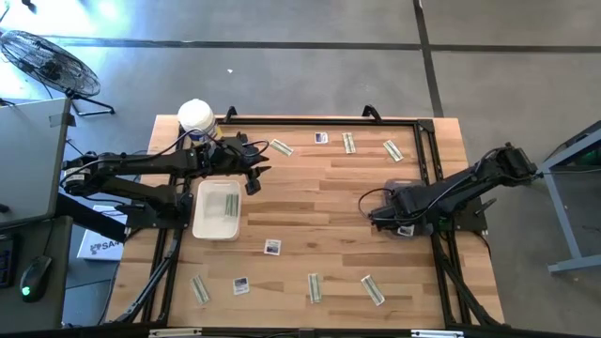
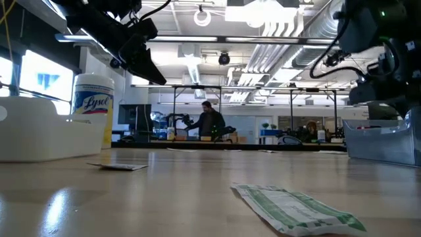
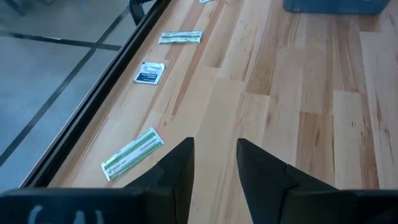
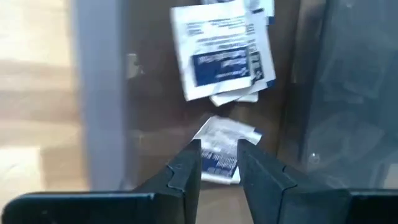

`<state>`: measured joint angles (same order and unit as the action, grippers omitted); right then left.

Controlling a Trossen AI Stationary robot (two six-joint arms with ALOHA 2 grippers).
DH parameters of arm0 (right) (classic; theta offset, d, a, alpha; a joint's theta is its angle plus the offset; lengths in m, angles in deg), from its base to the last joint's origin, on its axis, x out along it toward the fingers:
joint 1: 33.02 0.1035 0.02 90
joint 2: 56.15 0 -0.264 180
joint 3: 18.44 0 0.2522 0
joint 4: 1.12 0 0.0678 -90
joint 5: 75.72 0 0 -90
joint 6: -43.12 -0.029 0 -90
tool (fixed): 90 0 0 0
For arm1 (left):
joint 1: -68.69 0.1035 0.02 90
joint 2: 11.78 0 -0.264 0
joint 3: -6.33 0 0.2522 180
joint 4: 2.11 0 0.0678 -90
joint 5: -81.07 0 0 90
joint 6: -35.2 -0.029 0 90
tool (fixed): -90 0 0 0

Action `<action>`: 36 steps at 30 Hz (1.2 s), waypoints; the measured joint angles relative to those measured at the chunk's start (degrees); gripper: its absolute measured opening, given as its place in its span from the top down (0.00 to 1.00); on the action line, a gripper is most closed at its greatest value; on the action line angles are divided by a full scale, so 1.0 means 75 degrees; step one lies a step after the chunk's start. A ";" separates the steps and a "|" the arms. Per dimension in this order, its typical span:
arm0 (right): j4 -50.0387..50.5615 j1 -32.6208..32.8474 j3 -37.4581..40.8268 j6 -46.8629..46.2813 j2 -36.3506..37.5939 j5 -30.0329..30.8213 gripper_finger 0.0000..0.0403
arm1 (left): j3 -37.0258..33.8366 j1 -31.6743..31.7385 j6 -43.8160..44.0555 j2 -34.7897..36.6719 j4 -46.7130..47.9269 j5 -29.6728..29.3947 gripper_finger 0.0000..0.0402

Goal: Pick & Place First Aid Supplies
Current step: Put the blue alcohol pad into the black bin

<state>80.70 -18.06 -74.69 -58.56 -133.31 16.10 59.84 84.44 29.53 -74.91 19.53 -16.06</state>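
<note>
Right gripper [image 4: 219, 158] fingers parted over the clear bin [image 4: 99, 93]; white packet [image 4: 219, 149] between them may cling—lift slowly. Left gripper [image 3: 214, 165] spread, empty.

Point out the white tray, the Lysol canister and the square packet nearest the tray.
white tray [image 1: 200, 225], high view, its left rim.
Lysol canister [image 1: 195, 115], high view, its white lid.
square packet [image 1: 272, 247], high view, its middle.

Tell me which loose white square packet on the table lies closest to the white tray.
The white square packet just past the white tray, nearest its corner; the others lie farther off.
</note>
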 joint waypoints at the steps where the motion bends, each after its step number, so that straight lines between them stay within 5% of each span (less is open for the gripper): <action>1: 0.0184 0.0000 -0.0202 0.0060 0.0000 0.0073 0.76 | 0.0000 0.0000 0.0000 0.0000 0.0000 -0.0006 0.71; 7: 0.0637 0.0034 -0.1722 0.1005 0.0002 0.1717 0.79 | 0.0000 0.0000 -0.0052 0.0089 0.0016 0.0085 0.71; 13: -0.2700 0.0264 -0.2286 0.4344 -0.0497 0.3257 0.80 | -0.0064 -0.0006 -0.0069 0.0602 -0.0074 0.1134 0.71; 18: -0.6498 0.0379 -0.2229 0.7873 -0.1471 0.3115 0.80 | -0.0391 0.0000 -0.0037 0.1176 -0.0017 0.1269 0.71; 23: -0.9171 0.0219 -0.2296 0.9969 -0.2788 0.2423 0.79 | -0.0572 0.0000 0.0036 0.1819 0.0134 0.1250 0.71; 36: -1.0433 -0.0104 -0.4825 1.2110 -0.6334 0.0771 0.69 | -0.0580 0.0000 0.0216 0.2127 0.0671 0.1291 0.71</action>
<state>2.45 -18.84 -110.87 32.27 -180.82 21.88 55.49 84.44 31.15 -58.96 24.57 -6.38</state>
